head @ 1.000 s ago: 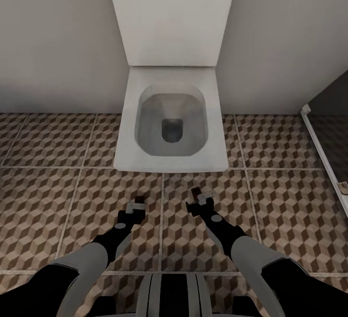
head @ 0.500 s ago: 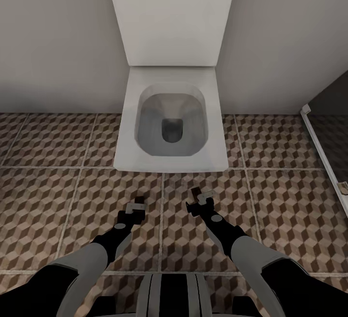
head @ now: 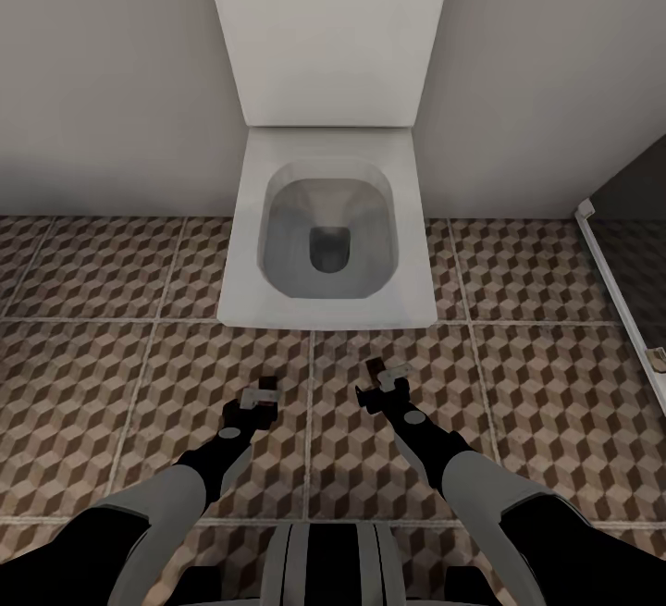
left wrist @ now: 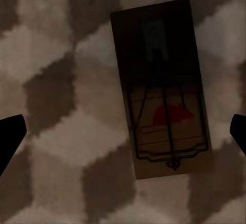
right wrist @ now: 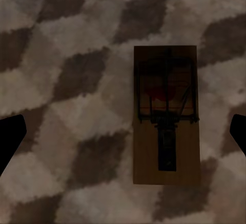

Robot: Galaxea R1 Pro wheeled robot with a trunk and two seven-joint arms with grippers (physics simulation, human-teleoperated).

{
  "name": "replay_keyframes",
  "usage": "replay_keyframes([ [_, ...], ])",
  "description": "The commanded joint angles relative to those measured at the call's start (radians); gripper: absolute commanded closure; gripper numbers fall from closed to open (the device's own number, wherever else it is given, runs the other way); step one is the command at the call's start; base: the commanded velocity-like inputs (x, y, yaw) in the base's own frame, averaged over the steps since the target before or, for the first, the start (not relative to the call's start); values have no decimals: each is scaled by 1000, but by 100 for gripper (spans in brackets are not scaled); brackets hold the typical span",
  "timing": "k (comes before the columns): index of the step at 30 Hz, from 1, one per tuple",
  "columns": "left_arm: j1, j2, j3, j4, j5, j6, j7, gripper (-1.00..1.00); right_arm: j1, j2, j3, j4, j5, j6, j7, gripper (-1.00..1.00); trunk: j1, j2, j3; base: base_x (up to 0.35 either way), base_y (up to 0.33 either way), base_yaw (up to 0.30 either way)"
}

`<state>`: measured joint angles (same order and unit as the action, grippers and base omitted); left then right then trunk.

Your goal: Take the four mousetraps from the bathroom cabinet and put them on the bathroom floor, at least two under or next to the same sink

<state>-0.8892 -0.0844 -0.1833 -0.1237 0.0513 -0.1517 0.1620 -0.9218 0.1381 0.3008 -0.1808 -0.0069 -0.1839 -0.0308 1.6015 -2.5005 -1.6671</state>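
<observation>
A brown wooden mousetrap (left wrist: pixel 161 88) with dark wire and a red mouse print lies flat on the cube-patterned bathroom floor (left wrist: pixel 56 96). My left gripper (left wrist: pixel 123 134) hangs open above it, its fingers wide on either side. A second mousetrap (right wrist: pixel 165 115) lies flat on the floor (right wrist: pixel 77 80) beneath my open right gripper (right wrist: pixel 123 134). In the head view the left gripper (head: pixel 261 396) and the right gripper (head: pixel 387 382) point down at the tiles (head: pixel 92 384), just in front of the toilet. The cabinet and the bathroom sink are out of view.
A white square toilet (head: pixel 326 236) with its lid raised stands against the grey wall straight ahead, close to both grippers. A white-framed glass panel (head: pixel 615 291) runs along the right side. Tiled floor stretches left and right of the arms.
</observation>
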Motion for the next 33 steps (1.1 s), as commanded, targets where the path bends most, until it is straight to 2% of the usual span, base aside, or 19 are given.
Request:
replay_keyframes([
  [1,-1,0,-8,1,5,-3,6,-100,-1,0,4,1,-1,-3,-3,-100,0,0,0,0,0,0],
  [18,-1,0,-8,3,5,-3,6,-100,-1,0,4,1,-1,-3,-3,-100,0,0,0,-15,0,0],
  [33,1,0,-8,14,5,-5,5,-100,0,0,4,1,-1,-3,-3,-100,0,0,0,-287,0,0],
])
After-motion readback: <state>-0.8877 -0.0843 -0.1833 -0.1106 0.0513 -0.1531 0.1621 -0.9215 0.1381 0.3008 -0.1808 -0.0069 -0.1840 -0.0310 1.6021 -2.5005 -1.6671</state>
